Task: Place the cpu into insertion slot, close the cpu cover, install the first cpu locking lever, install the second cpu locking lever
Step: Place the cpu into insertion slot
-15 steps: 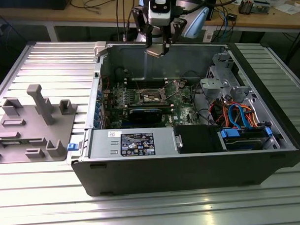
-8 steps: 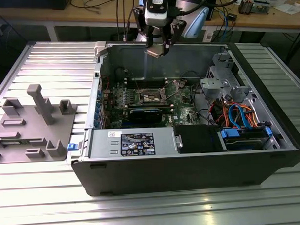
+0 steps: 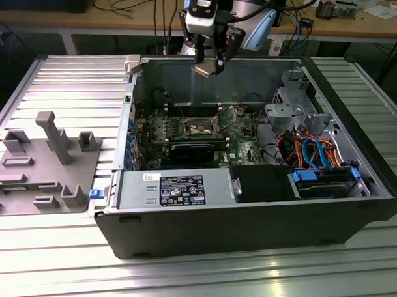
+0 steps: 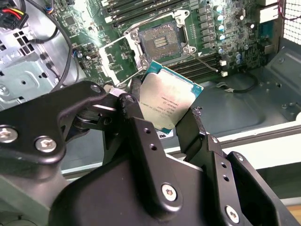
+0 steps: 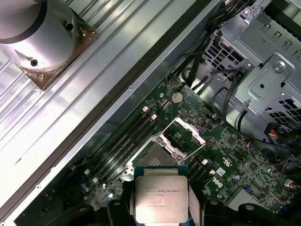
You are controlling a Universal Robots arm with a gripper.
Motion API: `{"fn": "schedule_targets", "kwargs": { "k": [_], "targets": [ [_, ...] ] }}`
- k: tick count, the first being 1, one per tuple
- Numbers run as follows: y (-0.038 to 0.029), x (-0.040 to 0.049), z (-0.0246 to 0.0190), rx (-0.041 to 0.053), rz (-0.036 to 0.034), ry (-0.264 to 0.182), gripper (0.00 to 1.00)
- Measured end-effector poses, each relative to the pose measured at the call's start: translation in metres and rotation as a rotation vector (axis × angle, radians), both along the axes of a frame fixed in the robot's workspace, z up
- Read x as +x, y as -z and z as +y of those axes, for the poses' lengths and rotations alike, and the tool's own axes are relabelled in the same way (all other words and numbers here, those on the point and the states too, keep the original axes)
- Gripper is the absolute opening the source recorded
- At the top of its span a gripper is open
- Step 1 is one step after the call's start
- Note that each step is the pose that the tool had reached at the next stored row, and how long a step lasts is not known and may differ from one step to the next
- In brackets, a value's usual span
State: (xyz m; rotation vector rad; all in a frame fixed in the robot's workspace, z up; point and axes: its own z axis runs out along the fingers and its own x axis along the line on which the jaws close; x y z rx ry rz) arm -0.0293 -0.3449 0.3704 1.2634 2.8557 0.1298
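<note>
- Slatted metal table first, since its front edge is closest in the exterior view. It carries the whole setup.
- Open computer case lies on its side across the middle of the table and reaches the edge on the exterior view's right. A grey plastic fixture sits by the opposite edge.
- Green board lies flat on the case floor, against the far wall.
- Gripper hangs above the case's far wall, up in the air and well clear of the board. Its two black fingers are pinched on opposite edges of the chip, so it's carrying, not empty.
- Cpu cover is flipped up and open beside the socket; you can see board through its window.
- Insertion slot is near the middle of the board. It looks bare, with the dark contact field exposed.
- Cpu is in the fingers, silver top facing the second wrist view, tilted a bit and nowhere near seated.
- Progress, as I read it: pickup is done, but none of the four steps is. The chip isn't placed and the cover isn't closed, so I'd say neither lever can be latched. I can make the levers out.
</note>
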Motion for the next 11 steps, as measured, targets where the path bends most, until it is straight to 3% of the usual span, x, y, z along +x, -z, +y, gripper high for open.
{"fn": "schedule_targets", "kwargs": {
  "k": [3, 11],
  "targets": [
    [0.0010, 0.0001, 0.0000, 0.0000, 0.0003, 0.028, 0.54],
    [0.0022, 0.0001, 0.0000, 0.0001, 0.0003, 0.050, 0.54]
  ]
}}
